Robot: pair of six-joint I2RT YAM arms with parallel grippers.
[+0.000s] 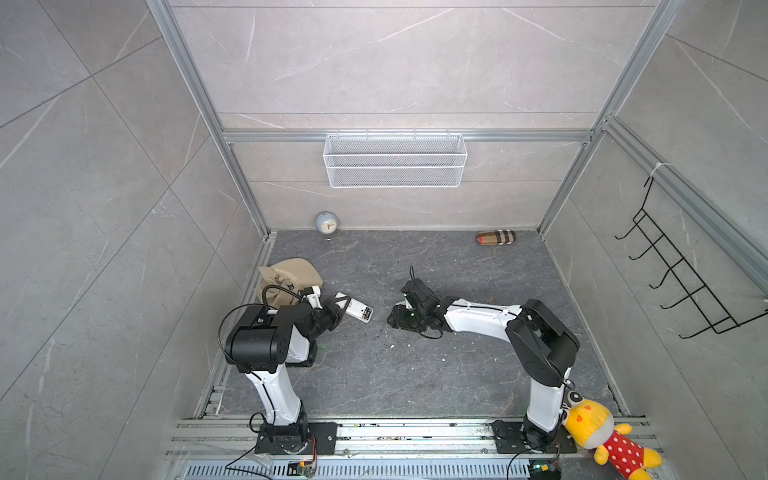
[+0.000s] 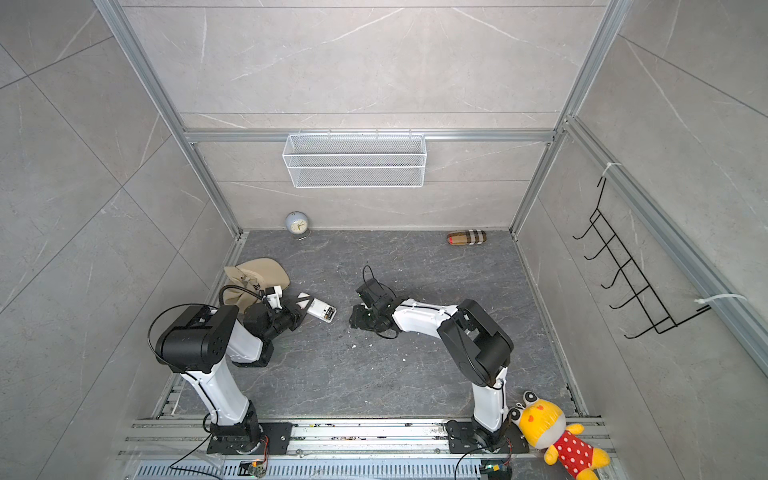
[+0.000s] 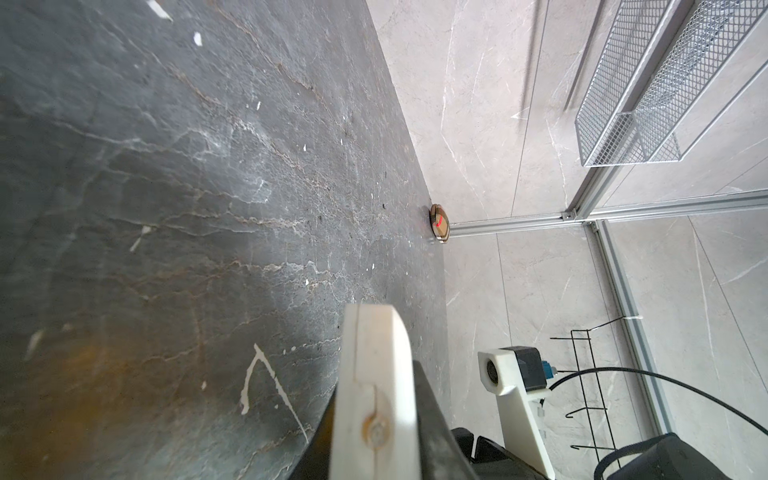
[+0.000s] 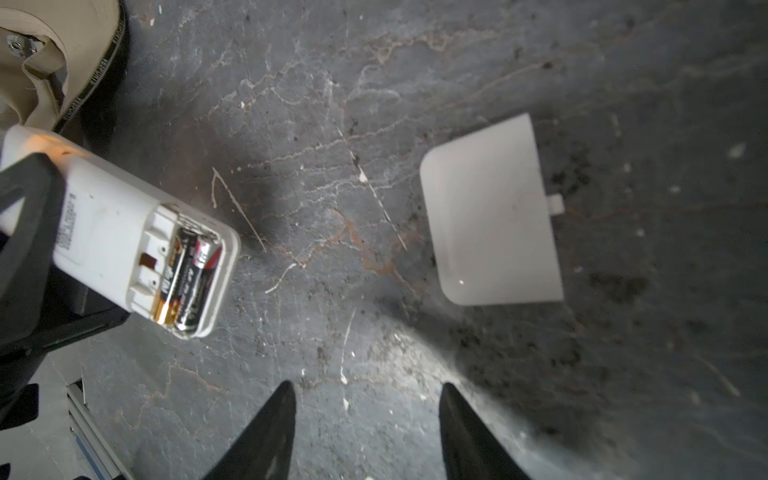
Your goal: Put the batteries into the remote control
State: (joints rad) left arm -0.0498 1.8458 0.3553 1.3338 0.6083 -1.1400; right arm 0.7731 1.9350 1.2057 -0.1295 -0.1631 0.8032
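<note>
Counted in the test cell
Two batteries (image 4: 179,279), two robot arms (image 1: 274,390); one each: remote control (image 4: 108,232), battery cover (image 4: 490,216), beige cap (image 1: 291,272), alarm clock (image 1: 326,224), plaid case (image 1: 496,237), plush toy (image 1: 602,436), wire basket (image 1: 395,160), hook rack (image 1: 681,270).

Robot lab test cell: aluminium frame (image 1: 282,136), tiled wall panels (image 1: 395,62), robot arms (image 1: 274,390) bolted to base rail (image 1: 415,432).

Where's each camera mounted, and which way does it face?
Top views: high overhead, looking down on the table; left arm and right arm show.
Left wrist: low, looking along the table toward the plaid case; left end effector shows.
Right wrist: low, looking down at the battery cover; right end effector shows, open.
Shared: both wrist views catch the remote control.
</note>
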